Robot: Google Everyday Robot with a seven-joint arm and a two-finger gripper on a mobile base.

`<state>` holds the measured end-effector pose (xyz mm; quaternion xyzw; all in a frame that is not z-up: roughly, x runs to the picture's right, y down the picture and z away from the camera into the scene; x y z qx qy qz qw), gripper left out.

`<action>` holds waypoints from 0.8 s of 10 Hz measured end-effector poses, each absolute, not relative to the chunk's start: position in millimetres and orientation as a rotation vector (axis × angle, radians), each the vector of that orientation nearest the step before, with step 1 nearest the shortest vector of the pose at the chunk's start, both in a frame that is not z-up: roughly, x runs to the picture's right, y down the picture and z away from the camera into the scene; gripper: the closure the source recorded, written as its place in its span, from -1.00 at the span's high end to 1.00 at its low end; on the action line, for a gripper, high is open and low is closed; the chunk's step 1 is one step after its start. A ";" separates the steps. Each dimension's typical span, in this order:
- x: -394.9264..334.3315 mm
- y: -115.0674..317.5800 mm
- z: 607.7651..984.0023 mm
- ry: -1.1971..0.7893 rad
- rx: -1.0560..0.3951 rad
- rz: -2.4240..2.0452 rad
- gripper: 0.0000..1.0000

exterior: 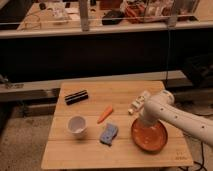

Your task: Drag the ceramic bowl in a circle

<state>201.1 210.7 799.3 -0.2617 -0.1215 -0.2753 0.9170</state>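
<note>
A wooden table [75, 150] holds everything, and a white arm [182, 116] reaches in from the right. The bowl [150, 137] sits near the front right corner, the gripper [142, 121] down at its back left rim — clamped or loose, I cannot tell. Left of the bowl are a white cup [76, 125] and a blue sponge [108, 133]; behind them lie a black bar [76, 96], a carrot [105, 114] and a white bottle [138, 102] — the bottle just behind the gripper.

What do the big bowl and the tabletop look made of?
Ceramic bowl: likely glazed ceramic, glossy orange-red with a light sheen. Tabletop: pale wood, matte, with plank seams showing, though it could be laminate. The pincer sits at the bowl's far rim.
</note>
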 end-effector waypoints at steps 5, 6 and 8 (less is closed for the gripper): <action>214.8 220.7 784.2 -0.274 -0.643 -0.606 -0.09; 223.9 223.2 774.4 -0.277 -0.657 -0.605 0.08; 251.1 229.3 751.3 -0.275 -0.668 -0.591 0.50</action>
